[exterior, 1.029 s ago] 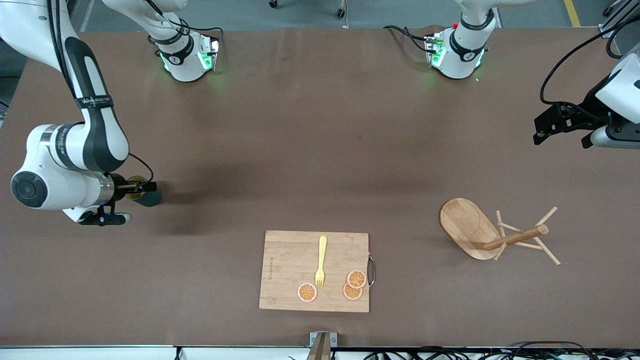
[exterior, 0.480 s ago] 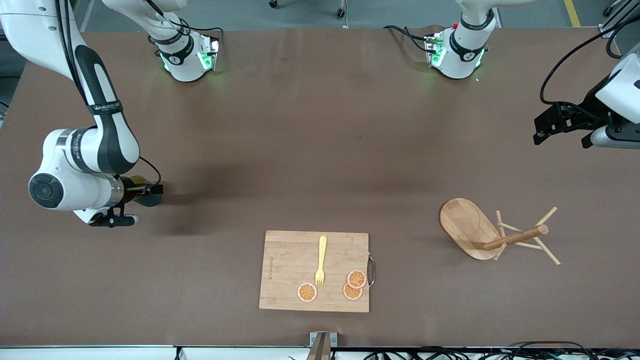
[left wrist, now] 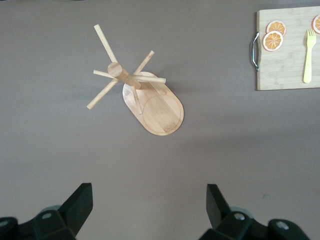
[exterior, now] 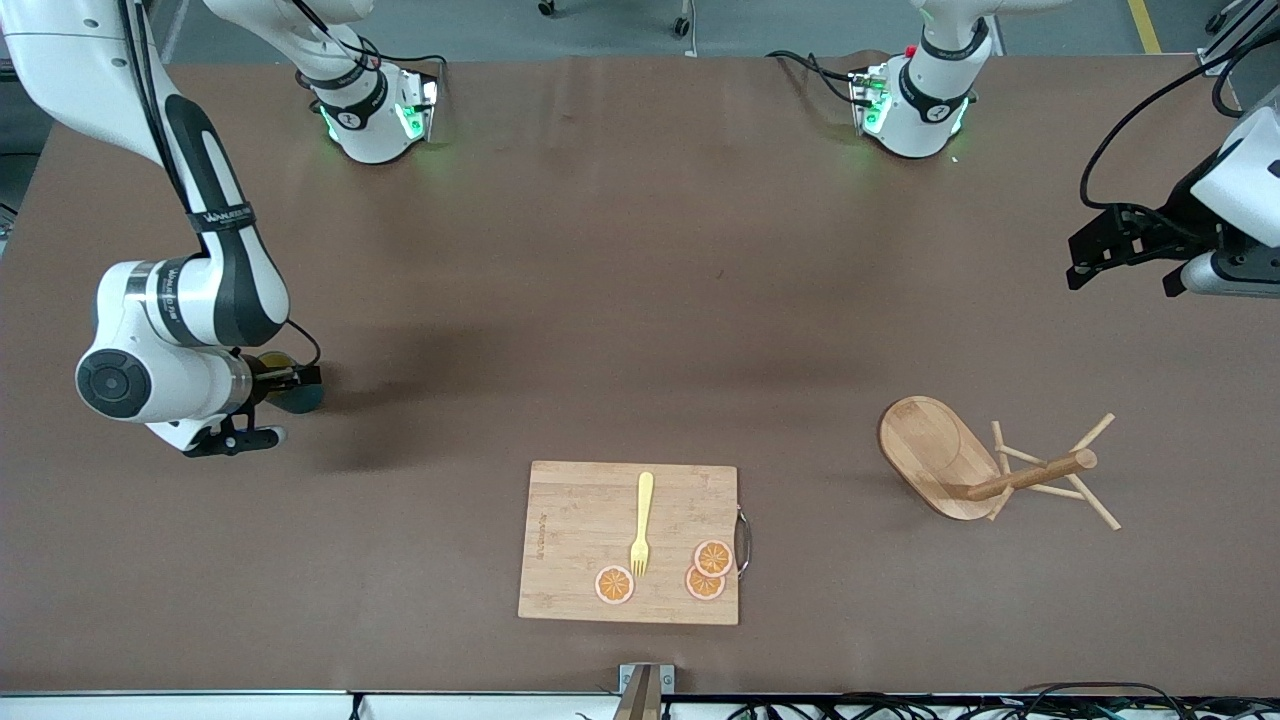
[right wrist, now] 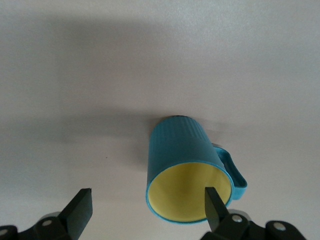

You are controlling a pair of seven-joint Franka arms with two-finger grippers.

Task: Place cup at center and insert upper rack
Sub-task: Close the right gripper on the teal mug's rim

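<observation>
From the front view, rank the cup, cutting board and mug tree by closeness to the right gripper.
1. The cup: right at the right gripper, whose open fingers straddle its rim, at the right arm's end.
2. The cutting board: mid-table, nearer the front camera.
3. The mug tree: upright on its base, toward the left arm's end.

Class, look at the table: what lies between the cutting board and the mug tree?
Nothing; the front view shows only bare brown table between the cutting board and the mug tree.

Right end effector (exterior: 300,378) low at right arm's table end, fingers spread; left end effector (exterior: 1125,262) raised, spread, waiting.
</observation>
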